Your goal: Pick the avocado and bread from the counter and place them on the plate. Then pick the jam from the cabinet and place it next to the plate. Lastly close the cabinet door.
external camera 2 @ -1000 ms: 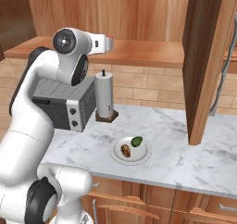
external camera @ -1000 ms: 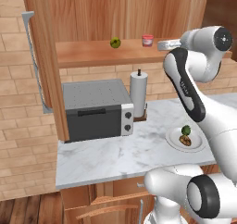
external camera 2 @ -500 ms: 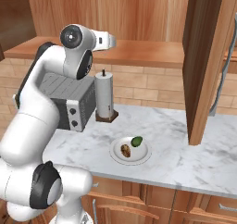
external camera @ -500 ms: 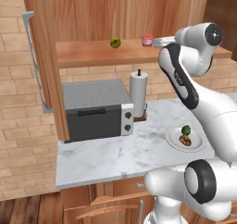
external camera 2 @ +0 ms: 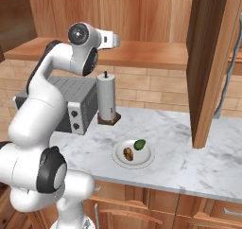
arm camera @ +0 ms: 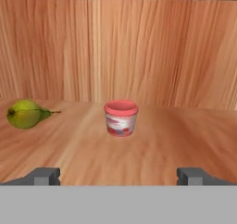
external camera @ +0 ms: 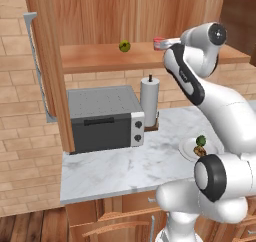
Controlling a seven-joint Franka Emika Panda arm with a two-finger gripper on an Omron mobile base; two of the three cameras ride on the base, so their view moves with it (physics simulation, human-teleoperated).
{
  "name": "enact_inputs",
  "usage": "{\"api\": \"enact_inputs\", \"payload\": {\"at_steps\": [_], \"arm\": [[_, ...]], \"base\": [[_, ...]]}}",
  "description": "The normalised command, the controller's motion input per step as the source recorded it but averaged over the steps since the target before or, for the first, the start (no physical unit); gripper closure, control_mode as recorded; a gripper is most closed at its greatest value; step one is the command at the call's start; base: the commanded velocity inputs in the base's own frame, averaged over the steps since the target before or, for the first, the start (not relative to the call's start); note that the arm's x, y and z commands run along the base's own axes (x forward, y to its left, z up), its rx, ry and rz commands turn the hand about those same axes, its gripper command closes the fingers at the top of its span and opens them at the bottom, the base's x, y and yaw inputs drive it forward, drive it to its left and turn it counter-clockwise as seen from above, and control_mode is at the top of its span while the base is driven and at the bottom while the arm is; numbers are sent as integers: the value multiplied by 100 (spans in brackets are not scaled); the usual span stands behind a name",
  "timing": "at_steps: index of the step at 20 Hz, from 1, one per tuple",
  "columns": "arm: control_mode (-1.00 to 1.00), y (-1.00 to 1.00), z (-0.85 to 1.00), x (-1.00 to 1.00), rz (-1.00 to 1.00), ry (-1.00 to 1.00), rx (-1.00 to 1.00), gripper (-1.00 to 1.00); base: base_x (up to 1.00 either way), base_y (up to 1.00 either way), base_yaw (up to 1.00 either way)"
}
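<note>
While the hand view shows the pincer [arm camera: 118,176] spread wide and empty, the jam [arm camera: 121,118] stands dead ahead of it on the cabinet shelf [arm camera: 152,144], apart from the fingertips, with bare wood on either side. A yellow-green fruit [arm camera: 24,114] lies to its left. Below the pincer, the right base view shows the avocado [external camera 2: 139,144] and bread [external camera 2: 127,153] on the plate [external camera 2: 145,158].

Behind the worktop runs a tan brick wall [external camera: 15,136], lit evenly with no window in sight. A grey toaster oven [external camera: 102,118] with a dark door and two knobs stands near the wall, and just beside it a paper-towel roll [external camera: 149,102] stands upright on a dark wooden base. Wooden drawer fronts [external camera 2: 189,209] with curved handles sit below. A strip of wood-plank floor [external camera: 30,228] shows at the lower left.
</note>
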Motion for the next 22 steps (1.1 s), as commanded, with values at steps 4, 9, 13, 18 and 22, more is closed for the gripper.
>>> {"api": "enact_inputs", "payload": {"at_steps": [4, 9, 13, 18, 22], "arm": [[-100, 6, -8, 44, -1, 4, 0, -100], [-100, 3, -8, 41, 0, 4, 0, -100], [-100, 1, -5, 41, 0, 4, 0, -100], [-100, 0, -5, 30, 0, 2, 0, -100], [-100, 0, -7, 11, 0, 0, 0, -100]], "base": [[0, 0, 0], [0, 0, 0], [0, 0, 0], [0, 0, 0], [0, 0, 0]]}}
